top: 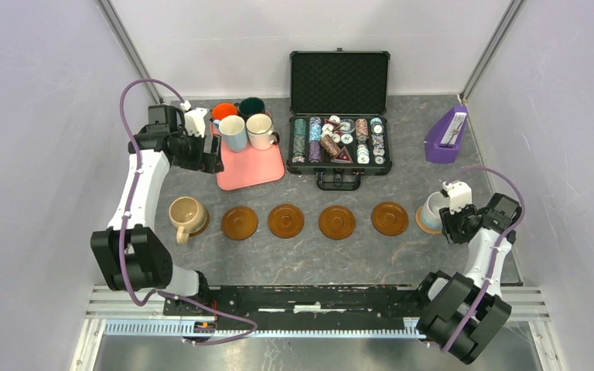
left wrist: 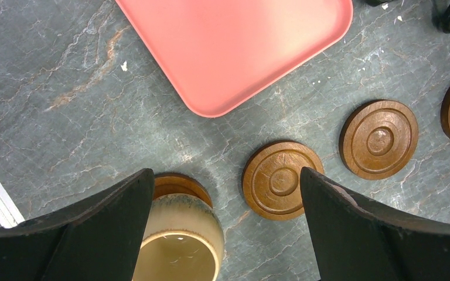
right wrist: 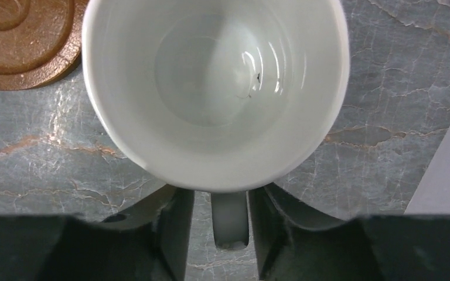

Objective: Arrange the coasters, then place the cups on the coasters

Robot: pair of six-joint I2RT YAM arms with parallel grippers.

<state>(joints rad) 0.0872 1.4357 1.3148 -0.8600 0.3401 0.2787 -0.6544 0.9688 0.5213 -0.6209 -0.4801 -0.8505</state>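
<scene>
While the white mug (right wrist: 217, 88) stands upright on the rightmost coaster (top: 421, 225), at the right end of the row, I read its handle (right wrist: 229, 219) between the fingers of the right gripper (right wrist: 221, 202). Those jaws are partly parted; a gap shows on one side of the handle, so nothing is clamped. Four bare brown coasters (top: 286, 221) lie in line to its left, each apart from its neighbour. At the left end the tan mug (top: 186, 215) sits on a sixth coaster (top: 203, 226). Behind the row, a pink tray (top: 251, 171) carries four more mugs (top: 261, 131). The left gripper (left wrist: 225, 175) hovers by the tray's left edge with jaws fully apart, holding nothing.
</scene>
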